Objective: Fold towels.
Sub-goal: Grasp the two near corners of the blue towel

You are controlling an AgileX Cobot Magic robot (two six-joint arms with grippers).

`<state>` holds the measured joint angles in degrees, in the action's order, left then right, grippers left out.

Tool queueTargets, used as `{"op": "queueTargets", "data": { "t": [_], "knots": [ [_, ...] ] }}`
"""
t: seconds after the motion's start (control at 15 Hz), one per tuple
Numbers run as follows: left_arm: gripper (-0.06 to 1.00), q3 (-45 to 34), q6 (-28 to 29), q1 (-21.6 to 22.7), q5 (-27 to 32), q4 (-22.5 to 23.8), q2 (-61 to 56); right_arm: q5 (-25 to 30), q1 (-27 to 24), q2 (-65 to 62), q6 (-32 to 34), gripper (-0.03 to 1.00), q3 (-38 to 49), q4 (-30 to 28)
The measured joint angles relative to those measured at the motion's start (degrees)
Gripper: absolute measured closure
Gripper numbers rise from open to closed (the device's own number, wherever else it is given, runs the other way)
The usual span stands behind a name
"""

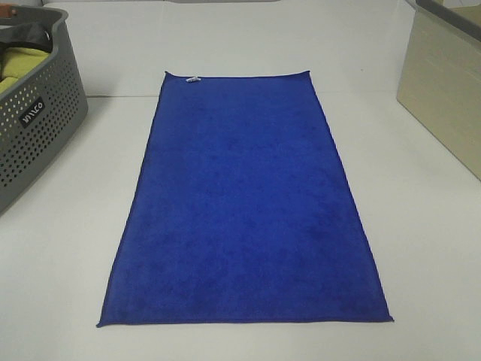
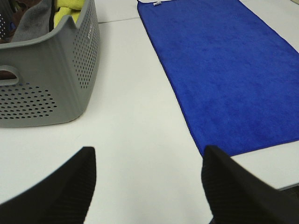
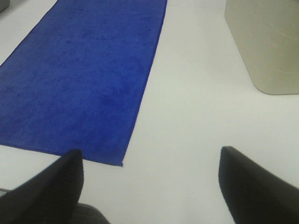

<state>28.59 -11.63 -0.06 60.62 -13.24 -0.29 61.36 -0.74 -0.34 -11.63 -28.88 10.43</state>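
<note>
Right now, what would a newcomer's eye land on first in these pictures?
The royal-blue towel dominates, spread flat and unfolded down the middle of the white table, its small white tag at the far short edge. A grey perforated basket holding a yellow-green cloth stands at the left, a beige bin at the right. The left tool and right tool hang open near the towel's near corners, touching nothing.

The royal-blue towel [image 1: 244, 203] lay unfolded and flat on the white table [image 1: 68, 286], its long sides running from six o'clock to twelve o'clock in the high view. Its plush pile looked even, with a darker stitched hem around the edge. A small white tag [image 1: 192, 79] sat on the far short edge, toward eleven o'clock.
</note>
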Motion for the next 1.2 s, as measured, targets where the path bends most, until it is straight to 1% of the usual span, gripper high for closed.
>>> {"op": "queueTargets", "data": {
  "t": [1.2],
  "knots": [
    [0.32, 0.0, 0.0, 0.0, 0.0, 0.0, 0.0, 0.0, 0.0, 0.0, 0.0, 0.21, 0.0, 0.0]
  ]
}}
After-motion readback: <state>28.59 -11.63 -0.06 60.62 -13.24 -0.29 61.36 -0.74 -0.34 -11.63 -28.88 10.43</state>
